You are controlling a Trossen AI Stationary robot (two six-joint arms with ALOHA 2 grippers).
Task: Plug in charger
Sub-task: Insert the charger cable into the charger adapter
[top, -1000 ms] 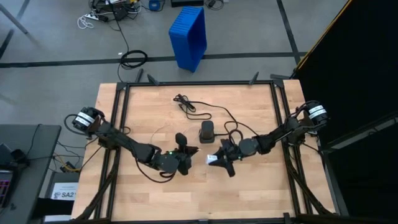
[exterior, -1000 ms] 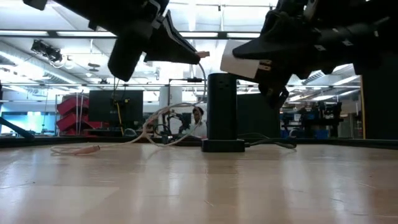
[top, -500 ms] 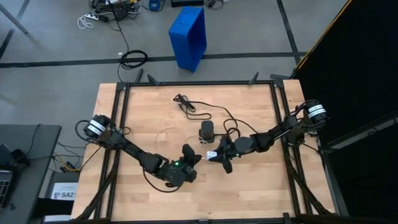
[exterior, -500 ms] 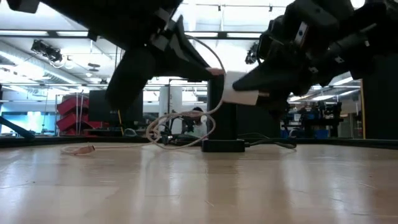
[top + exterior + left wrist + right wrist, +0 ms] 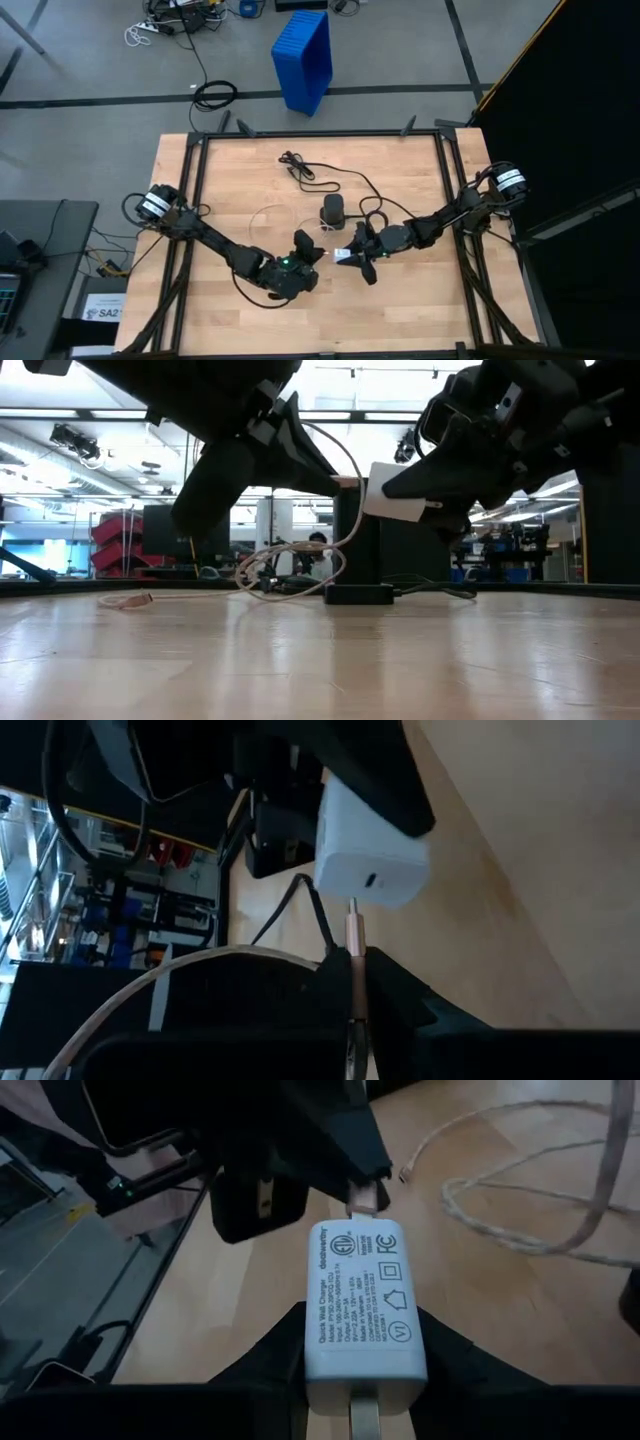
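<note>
Left arm reaches in from 9 o'clock across the wooden surface (image 5: 200,300). Left end effector (image 5: 312,256) sits just below centre, fingers clamped together on the pink cable plug (image 5: 355,935). Plug tip points at the charger's port, right at the face, a hair apart or just touching; can't tell which from the left wrist view.

The pale cable (image 5: 300,560) loops back from the plug toward 10 o'clock and lies on the surface; its far connector (image 5: 135,600) rests flat at the 9 o'clock side in the low view.

Centre: the white charger (image 5: 365,1305), a block with a printed label, is off the surface between the two end effectors. In the high view it's at (image 5: 341,256), just 6 o'clock of the black power block (image 5: 333,211). That block stands upright near mid-surface, with a black cord (image 5: 300,168) running off toward 11 o'clock.

Right arm comes in from 3 o'clock. Right end effector (image 5: 352,256) is clamped on the charger's prong end, fingers on both sides of the body, port face aimed at 9 o'clock toward the plug.

Beyond the surface at 12 o'clock: a blue bin (image 5: 303,58) on the floor.
</note>
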